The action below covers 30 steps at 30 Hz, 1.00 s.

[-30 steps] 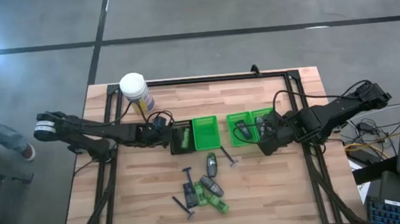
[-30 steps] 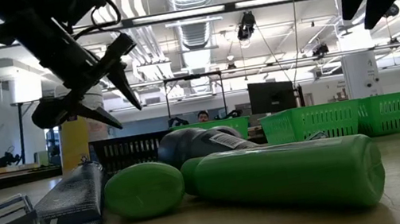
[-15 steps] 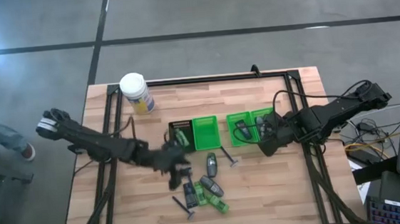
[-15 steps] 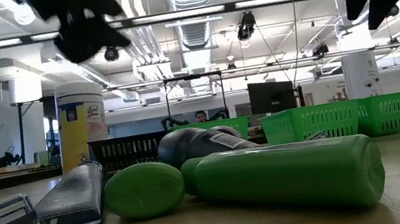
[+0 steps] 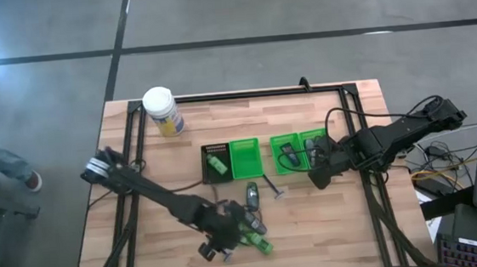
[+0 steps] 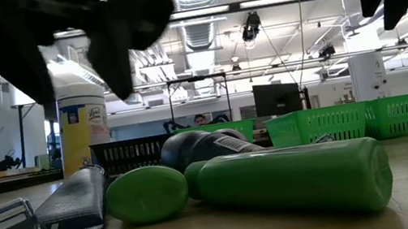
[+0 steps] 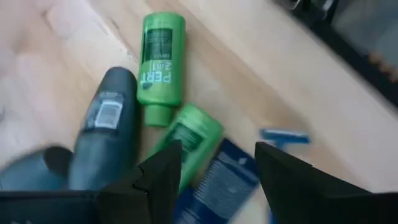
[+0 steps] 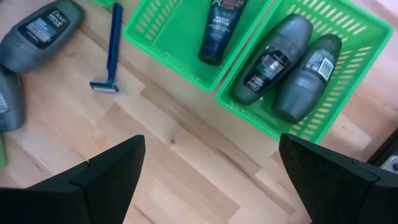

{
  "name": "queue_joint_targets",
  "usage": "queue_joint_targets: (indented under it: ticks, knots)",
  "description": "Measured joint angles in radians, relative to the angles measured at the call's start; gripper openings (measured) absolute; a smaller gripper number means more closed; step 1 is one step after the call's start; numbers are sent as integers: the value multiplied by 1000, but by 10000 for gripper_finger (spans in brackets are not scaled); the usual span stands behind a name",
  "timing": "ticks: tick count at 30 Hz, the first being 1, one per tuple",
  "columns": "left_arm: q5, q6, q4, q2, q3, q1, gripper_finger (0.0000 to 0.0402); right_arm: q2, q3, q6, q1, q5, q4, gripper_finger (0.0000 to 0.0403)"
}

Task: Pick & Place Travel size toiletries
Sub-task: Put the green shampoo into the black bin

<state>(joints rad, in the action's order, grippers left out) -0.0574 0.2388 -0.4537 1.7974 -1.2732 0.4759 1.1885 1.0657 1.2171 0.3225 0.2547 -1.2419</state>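
The left gripper [image 5: 221,237] has swung from the black tray [image 5: 215,163] toward 5 o'clock and now hovers, fingers parted and empty, over the loose toiletries [image 5: 250,226]. It probably goes for the next item. The right gripper [image 5: 317,177] waits wide apart at 3 o'clock.

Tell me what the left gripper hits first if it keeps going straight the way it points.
Probably the green bottle lying just past the open left gripper, beside a dark blue packet. Depth is hard to judge, so it might land on either.

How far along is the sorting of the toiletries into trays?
Done: the green trays hold a dark tube and two grey bottles. In hand: nothing; the left claw hovers open over the loose pile. Left: that pile and the razor.
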Motion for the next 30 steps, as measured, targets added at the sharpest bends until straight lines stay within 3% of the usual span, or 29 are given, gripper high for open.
queue_joint_targets:
  ticks: [10, 21, 30]
  knots:
    - [-67, 390, -233, 170, -200, -76, 208, 0, 0, 7, 0, -12, -1, 368]
    - [-165, 412, -246, 230, -247, -111, 208, 0, -9, 3, 0, 6, -1, 368]
    - [-172, 422, -224, 267, -247, -119, 197, 0, -41, 11, 0, 6, -1, 368]
